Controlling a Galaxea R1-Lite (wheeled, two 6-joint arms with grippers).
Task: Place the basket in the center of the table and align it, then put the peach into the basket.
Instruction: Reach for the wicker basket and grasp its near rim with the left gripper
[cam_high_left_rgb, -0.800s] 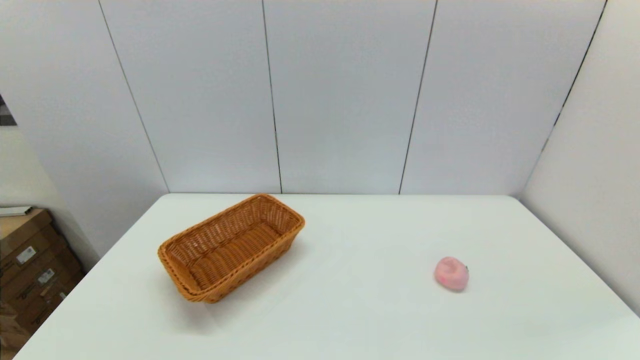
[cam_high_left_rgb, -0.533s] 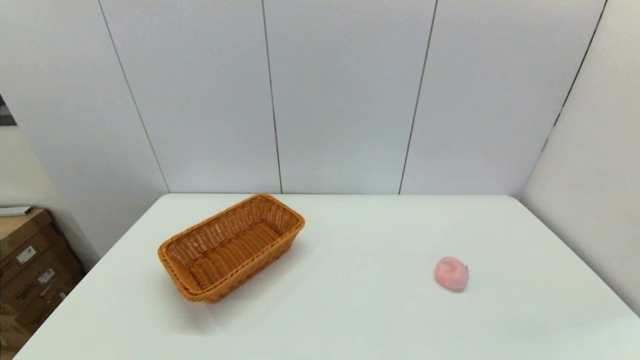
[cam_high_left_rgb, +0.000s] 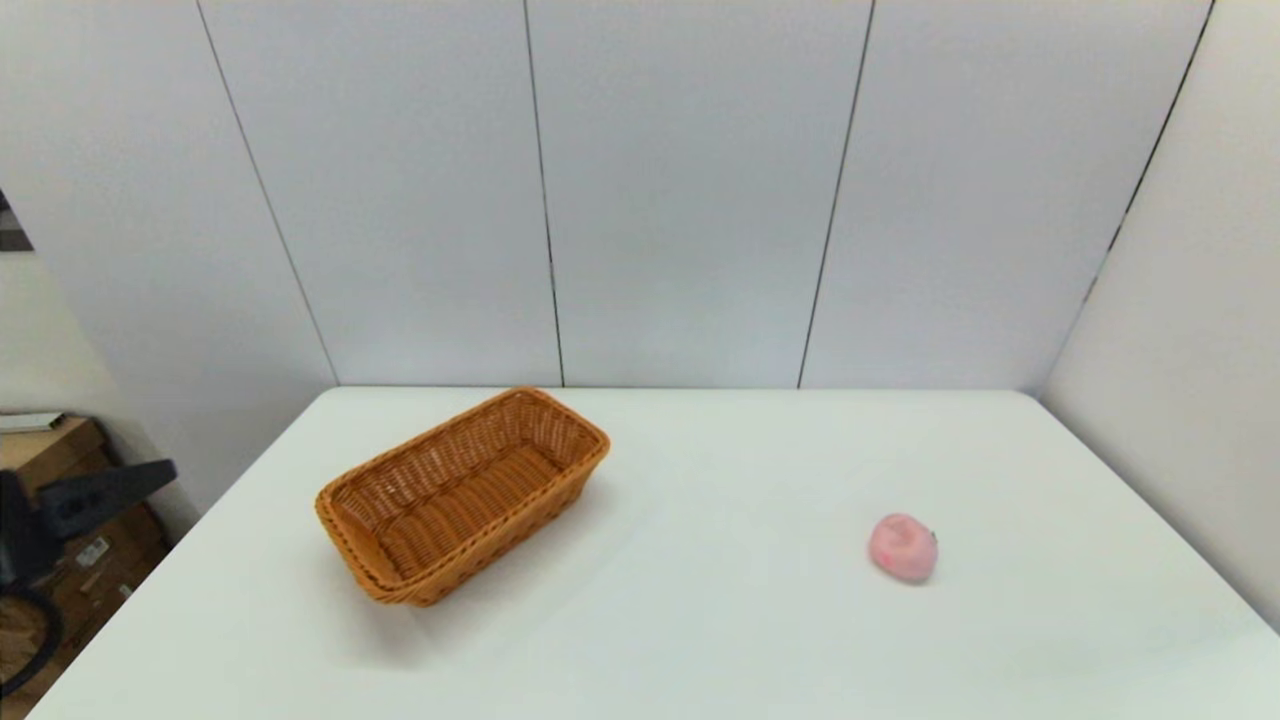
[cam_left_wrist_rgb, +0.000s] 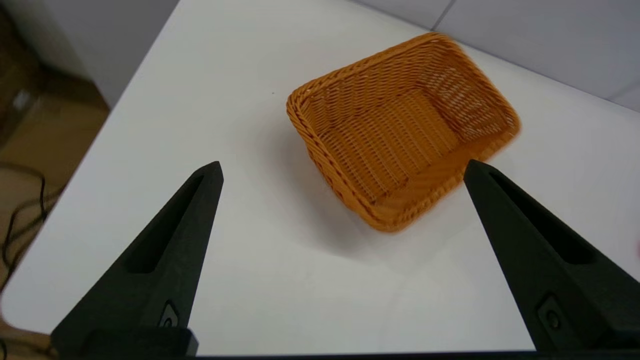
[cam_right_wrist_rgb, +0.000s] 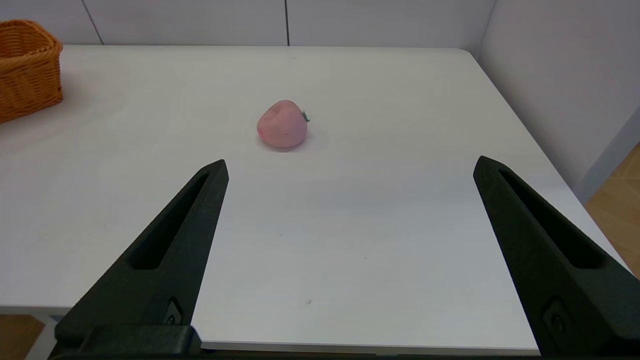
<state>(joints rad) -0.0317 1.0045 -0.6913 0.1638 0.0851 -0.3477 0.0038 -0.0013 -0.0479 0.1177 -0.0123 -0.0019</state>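
I see the basket (cam_high_left_rgb: 462, 495) skewed on the worktop (cam_high_left_rgb: 700, 620), long axis diagonal; peach (cam_high_left_rgb: 903, 547) well right of it. Left hand (cam_left_wrist_rgb: 342, 170) and right hand (cam_right_wrist_rgb: 350, 167) both spread apart.

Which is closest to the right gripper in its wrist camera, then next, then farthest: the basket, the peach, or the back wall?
Open right gripper, at the table's near edge:
1. The peach, just ahead on the table.
2. The basket, farther, off toward the robot's left.
3. The back wall, behind the table's far edge.
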